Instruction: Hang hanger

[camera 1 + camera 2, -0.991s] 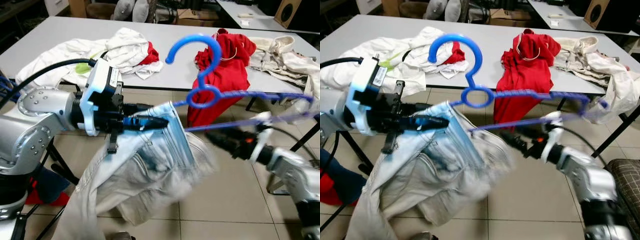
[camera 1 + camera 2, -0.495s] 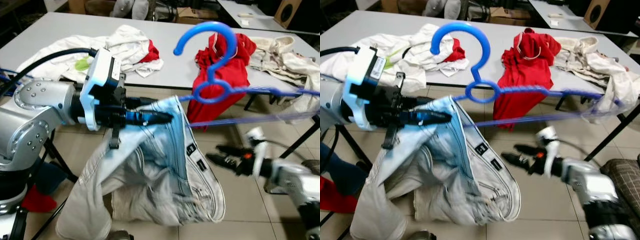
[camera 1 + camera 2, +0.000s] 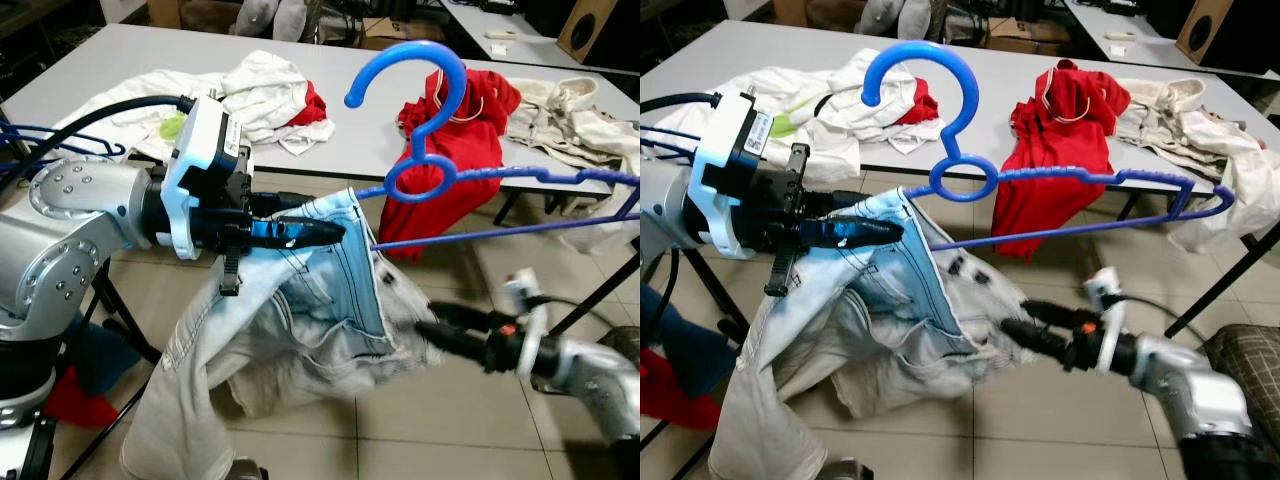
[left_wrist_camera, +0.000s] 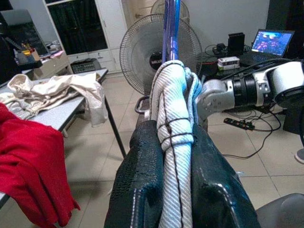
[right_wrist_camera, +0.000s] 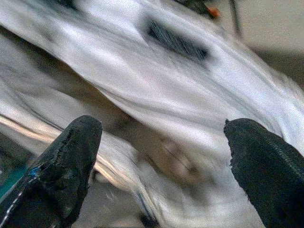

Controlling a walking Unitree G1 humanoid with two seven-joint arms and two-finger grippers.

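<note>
Behind everything, a long grey table [image 3: 120,60] strewn with white clothes [image 3: 250,90] and a red garment [image 3: 450,150]. In front of it, pale washed jeans [image 3: 300,320], draped off one end of the hanger and sagging toward the tiled floor, bunched tighter at the lower edge than half a second back. Above them, held in mid-air before the table, the blue plastic hanger [image 3: 1080,176]: hook up, a ring at the neck, long bar running out to the robot's right, slightly tilted, not yet on any rail. Clamped on the jeans' waistband right at the hanger's end, the left gripper [image 3: 325,232], fingers pressed together on a twisted rope of fabric. Newly moved in from clear of the cloth, the right gripper [image 3: 430,332], fingers spread wide and nosing into the lower folds, nothing pinched yet. Probably a tidy-up of the garment first, with hanging to follow.
</note>
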